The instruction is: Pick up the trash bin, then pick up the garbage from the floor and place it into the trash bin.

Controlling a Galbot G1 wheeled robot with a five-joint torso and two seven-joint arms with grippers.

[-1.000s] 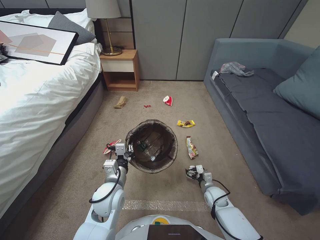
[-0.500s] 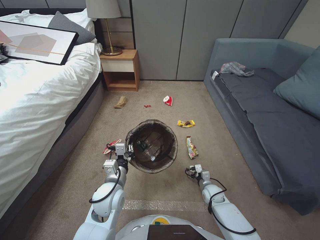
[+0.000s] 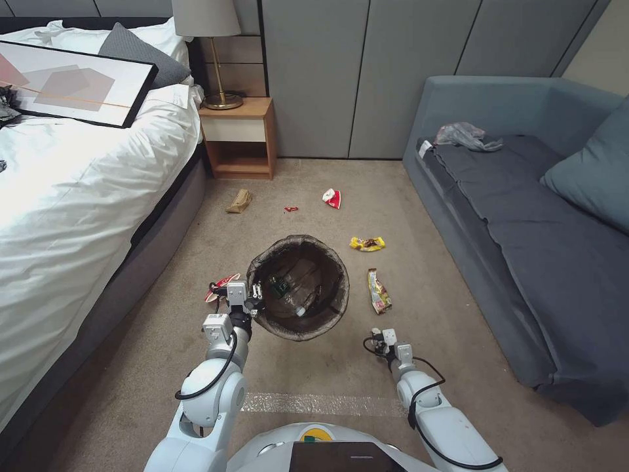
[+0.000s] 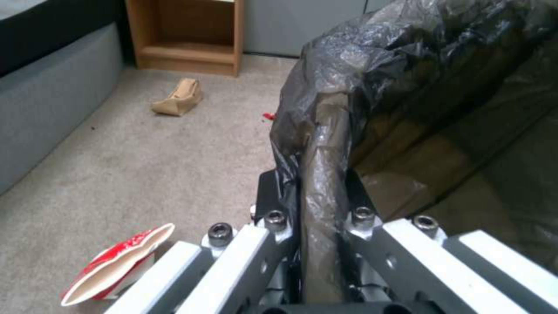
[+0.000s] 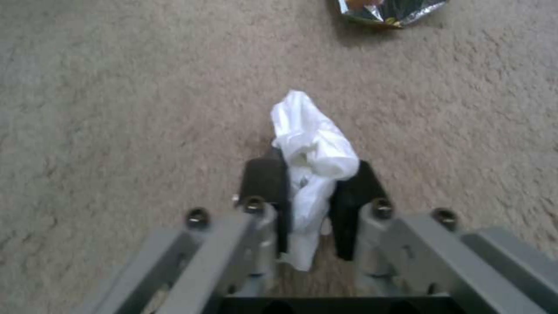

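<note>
The trash bin (image 3: 325, 260), lined with a dark bag, hangs tilted above the floor (image 3: 314, 373). My left gripper (image 3: 253, 303) is shut on its left rim; up close the jaws (image 4: 317, 174) pinch the bagged rim of the trash bin (image 4: 407, 87). A bottle (image 3: 293, 295) lies inside. My right gripper (image 3: 379, 339) is down at the carpet, right of the bin, shut (image 5: 311, 170) on a crumpled white tissue (image 5: 311, 135). Garbage on the floor: a yellow wrapper (image 3: 367, 244), a red-yellow wrapper (image 3: 378, 292), a red-white wrapper (image 3: 331, 197), a brown paper bag (image 3: 239, 200) and a red-white wrapper (image 3: 221, 286) beside my left gripper.
A bed (image 3: 78, 196) runs along the left and a grey sofa (image 3: 524, 229) along the right. A wooden nightstand (image 3: 239, 137) with a lamp stands at the back wall. A pale tape line (image 3: 321, 403) crosses the carpet near my base.
My right gripper has gone down to the carpet and closed on the tissue. The left arm and the bin have held still. The head view shifted a little.
</note>
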